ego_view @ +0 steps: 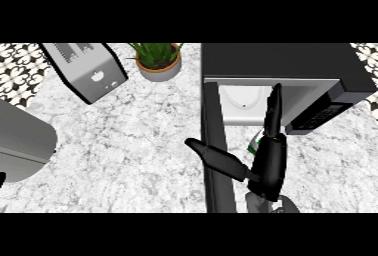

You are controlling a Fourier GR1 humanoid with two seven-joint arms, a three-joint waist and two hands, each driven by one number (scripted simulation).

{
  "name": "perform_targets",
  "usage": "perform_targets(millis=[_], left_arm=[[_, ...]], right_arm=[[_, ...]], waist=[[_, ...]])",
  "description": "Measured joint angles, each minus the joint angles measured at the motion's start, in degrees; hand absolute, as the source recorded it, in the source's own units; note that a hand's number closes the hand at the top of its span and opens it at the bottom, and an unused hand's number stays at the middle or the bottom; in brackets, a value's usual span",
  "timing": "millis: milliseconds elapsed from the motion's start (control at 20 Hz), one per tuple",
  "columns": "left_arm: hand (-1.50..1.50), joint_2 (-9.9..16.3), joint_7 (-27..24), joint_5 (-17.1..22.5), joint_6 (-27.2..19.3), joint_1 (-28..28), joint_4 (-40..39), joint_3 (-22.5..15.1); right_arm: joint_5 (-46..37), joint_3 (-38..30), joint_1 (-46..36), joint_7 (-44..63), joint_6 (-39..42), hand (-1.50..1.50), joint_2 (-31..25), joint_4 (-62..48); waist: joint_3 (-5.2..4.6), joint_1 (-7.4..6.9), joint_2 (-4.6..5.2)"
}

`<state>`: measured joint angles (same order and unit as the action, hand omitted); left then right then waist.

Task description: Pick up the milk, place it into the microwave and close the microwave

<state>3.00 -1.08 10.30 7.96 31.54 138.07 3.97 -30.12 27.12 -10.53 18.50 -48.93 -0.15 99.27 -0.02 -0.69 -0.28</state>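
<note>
The right robot hand [269,160] hides nearly all of the milk [254,146]; only a green and white sliver shows beside its fingers, which reach straight toward the open microwave [295,75], thumb spread to the left. I cannot tell whether they clasp the carton. The microwave door [212,150] stands open, edge-on. On the marble worktop [125,145] stand a toaster [85,70] and potted plant [156,61].

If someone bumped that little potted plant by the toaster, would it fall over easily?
Probably not easily: the potted plant sits in a squat, wide pot that looks stable. Its thin leaves would likely bend rather than resist. It might slide on the smooth counter instead of tipping.
</note>
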Motion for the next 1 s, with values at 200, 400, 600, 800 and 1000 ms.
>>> perform_targets(millis=[200, 400, 600, 800, 1000], left_arm=[[-1.5, -1.3, -1.8, -0.3, 0.9, 1.6, -0.2, -0.5], [-1.5, -1.3, -3.3, 1.1, 3.3, 3.4, -0.6, 2.0], [-1.5, -1.5, -3.8, 2.1, 5.4, 4.7, -0.8, 3.5], [-1.5, -1.0, -2.9, 3.4, 6.3, 4.1, -1.1, 6.0], [-1.5, -1.9, -4.1, 4.0, 7.8, 5.8, -1.2, 6.5]], right_arm=[[5.5, -2.0, 2.2, -5.9, -1.1, -1.5, 0.0, -2.0], [10.5, -3.9, 5.0, -11.9, -1.7, -1.5, -0.1, -4.4], [15.3, -6.9, 6.6, -18.8, -1.7, -1.5, -0.1, -9.0], [20.7, -9.8, 9.5, -26.6, -0.9, -1.5, -0.5, -13.2], [25.4, -13.2, 10.7, -33.7, 1.7, -1.5, -0.4, -18.1]], waist=[[-0.07, 0.03, -0.1], [-0.06, 0.04, -0.11], [0.01, 0.04, 0.01], [0.06, 0.16, 0.17], [0.07, 0.07, 0.2]])
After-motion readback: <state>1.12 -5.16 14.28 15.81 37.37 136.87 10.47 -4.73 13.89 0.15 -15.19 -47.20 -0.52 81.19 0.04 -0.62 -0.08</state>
